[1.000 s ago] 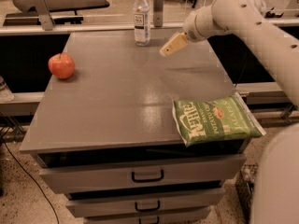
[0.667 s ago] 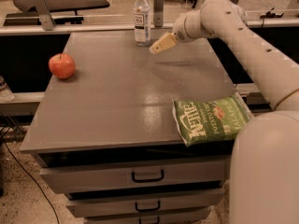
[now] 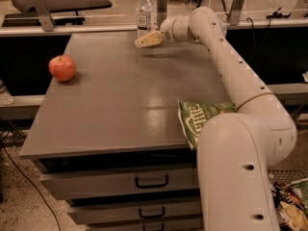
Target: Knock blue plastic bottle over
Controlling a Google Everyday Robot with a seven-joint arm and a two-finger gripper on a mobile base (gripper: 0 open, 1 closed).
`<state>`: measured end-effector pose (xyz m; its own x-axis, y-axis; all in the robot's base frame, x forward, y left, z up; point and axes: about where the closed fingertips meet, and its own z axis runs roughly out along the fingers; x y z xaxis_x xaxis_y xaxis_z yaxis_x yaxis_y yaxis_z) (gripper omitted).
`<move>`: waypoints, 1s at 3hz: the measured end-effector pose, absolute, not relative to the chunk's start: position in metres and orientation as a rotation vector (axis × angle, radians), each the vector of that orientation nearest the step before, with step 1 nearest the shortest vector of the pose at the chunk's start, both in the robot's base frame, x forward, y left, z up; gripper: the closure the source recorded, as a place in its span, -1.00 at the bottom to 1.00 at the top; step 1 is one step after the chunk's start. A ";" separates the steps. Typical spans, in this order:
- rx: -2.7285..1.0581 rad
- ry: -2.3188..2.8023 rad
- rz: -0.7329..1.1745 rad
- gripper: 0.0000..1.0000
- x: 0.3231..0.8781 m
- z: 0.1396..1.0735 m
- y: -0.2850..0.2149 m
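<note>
An apple [image 3: 62, 68] sits well left of the end effector [image 3: 147, 40]. The bottle [image 3: 143, 11] stands upright just beyond its tip, at the tabletop's [image 3: 120, 105] far edge. The approach is still under way; next comes a grasp of the bottle. Whether the end effector is open or closed, I cannot tell.

Dim, warm indoor light from overhead.
Pale sheen across mid desk [image 3: 96, 124]. Claw [image 3: 144, 41], at far edge just beside bottle [image 3: 143, 11], throws a faint shadow under itself. Apple [image 3: 62, 68] has a small shadow at its base. Drawers [image 3: 110, 184] murky.
</note>
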<state>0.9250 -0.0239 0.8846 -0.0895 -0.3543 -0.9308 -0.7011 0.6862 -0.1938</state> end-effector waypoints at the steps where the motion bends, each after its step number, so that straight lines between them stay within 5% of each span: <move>1: -0.861 1.710 0.360 -1.00 0.929 0.888 -0.016; 3: -0.900 1.752 0.329 -1.00 0.927 0.892 -0.009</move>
<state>0.9272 -0.0088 0.8919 -0.1265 -0.4088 -0.9038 -0.7088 0.6747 -0.2060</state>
